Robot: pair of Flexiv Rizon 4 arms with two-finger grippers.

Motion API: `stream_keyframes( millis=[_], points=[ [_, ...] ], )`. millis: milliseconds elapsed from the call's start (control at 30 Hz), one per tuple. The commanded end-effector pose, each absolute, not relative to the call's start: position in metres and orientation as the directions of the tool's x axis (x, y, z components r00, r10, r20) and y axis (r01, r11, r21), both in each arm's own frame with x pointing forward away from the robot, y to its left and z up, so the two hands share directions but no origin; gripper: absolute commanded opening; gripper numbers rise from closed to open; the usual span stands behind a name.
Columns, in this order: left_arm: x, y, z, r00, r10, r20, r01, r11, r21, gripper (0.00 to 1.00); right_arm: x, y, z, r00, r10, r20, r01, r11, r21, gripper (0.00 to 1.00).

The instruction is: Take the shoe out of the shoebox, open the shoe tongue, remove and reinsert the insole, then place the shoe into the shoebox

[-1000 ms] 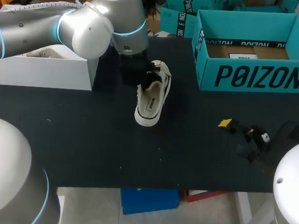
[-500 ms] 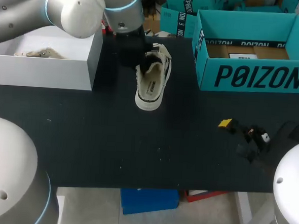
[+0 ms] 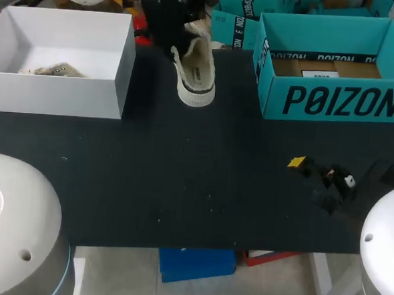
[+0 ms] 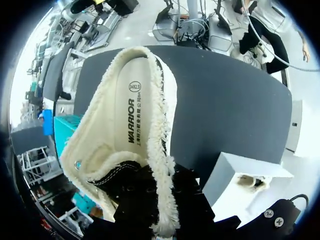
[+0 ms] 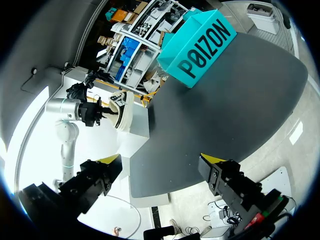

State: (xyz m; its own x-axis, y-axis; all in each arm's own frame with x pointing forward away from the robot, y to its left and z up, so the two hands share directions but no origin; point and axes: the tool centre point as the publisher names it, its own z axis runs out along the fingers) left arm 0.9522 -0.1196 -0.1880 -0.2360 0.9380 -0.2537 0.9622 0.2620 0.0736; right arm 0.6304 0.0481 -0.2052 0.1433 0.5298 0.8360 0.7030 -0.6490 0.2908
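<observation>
A cream low-top shoe (image 3: 195, 67) with fleece lining hangs in the air above the table's far side, between the two boxes, heel pointing down. My left gripper (image 3: 180, 31) is shut on its upper edge by the opening. In the left wrist view the shoe (image 4: 132, 120) stretches ahead of the left gripper (image 4: 157, 202), its printed insole showing inside; the yellow tips are hidden by the shoe. My right gripper (image 3: 319, 175) is held up near the table's front right, open and empty. The right wrist view shows the right gripper (image 5: 160, 165) with its fingers wide apart and the shoe (image 5: 122, 107) far ahead.
An open white box (image 3: 53, 95) with the other shoe inside stands at the back left. An open teal shoebox (image 3: 340, 103) stands at the back right. The black table (image 3: 182, 173) stretches between them and the front edge.
My left arm has lifted the shoe off the table and carried it up and toward the far side. The right arm has not moved.
</observation>
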Motion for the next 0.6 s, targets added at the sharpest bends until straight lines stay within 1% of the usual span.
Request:
stream_keyframes(
  millis=[33,400,600],
  points=[
    [0.947,-0.087,-0.165,-0.353,0.892,-0.283,0.922,0.383,0.057,0.0,0.63,0.044,-0.206,0.148,0.521,0.841,0.979,-0.199,-0.048,1.0],
    [0.956,0.005,-0.152,-0.623,0.715,-0.319,0.749,0.663,0.024,0.0,0.63,0.044,-0.206,0.148,0.521,0.841,0.979,-0.199,-0.048,1.0],
    [0.961,0.06,-0.156,-0.721,0.609,-0.33,0.644,0.765,0.004,0.0,0.63,0.044,-0.206,0.148,0.521,0.841,0.979,-0.199,-0.048,1.0]
  ],
)
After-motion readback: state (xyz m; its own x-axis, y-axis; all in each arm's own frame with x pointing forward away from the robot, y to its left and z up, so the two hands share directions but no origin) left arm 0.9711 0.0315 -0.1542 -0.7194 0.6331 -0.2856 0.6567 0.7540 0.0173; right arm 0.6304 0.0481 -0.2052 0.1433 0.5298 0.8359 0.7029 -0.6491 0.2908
